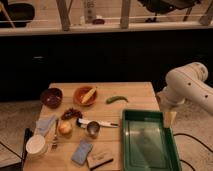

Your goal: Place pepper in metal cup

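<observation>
Pepper (116, 99) lies free on surface (132, 90), at 1 o'clock from metal cup (93, 129). Judged light, glossy, slippery; grasp mid-body. Tool (170, 119) hangs at 4 o'clock from pepper; opening cannot be told.

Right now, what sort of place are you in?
Probably a kitchen or café area: a wooden table with pepper, metal cup and orange bowl, a railing behind. The gripper hangs over the green tray.
</observation>
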You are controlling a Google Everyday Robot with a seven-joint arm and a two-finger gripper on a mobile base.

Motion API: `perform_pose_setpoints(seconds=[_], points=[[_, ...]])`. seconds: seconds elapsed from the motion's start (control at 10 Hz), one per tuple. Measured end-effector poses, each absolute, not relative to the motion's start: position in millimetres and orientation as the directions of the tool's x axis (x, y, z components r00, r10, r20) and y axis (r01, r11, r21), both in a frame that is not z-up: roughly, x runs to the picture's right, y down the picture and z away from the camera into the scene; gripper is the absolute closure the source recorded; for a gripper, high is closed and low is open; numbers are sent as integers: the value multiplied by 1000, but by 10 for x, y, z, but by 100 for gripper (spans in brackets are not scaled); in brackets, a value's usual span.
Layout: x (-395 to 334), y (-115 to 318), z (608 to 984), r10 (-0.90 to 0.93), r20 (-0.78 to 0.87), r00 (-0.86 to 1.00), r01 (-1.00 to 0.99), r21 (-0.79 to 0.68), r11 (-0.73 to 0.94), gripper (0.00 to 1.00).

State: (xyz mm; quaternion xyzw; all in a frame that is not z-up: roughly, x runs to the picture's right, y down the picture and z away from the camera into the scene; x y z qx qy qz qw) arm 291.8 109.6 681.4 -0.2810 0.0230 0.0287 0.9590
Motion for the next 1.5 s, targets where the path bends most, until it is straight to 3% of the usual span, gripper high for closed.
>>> perform_pose_setpoints(seconds=[0.7,0.9,1.5], points=[[2919,1096,6815,42,-60,997,-68,-537,841,10],[2805,1065,6948,29,-57,998,-55,-538,841,20],[2452,973,7319,11,-33,999,-27,-532,846,20]])
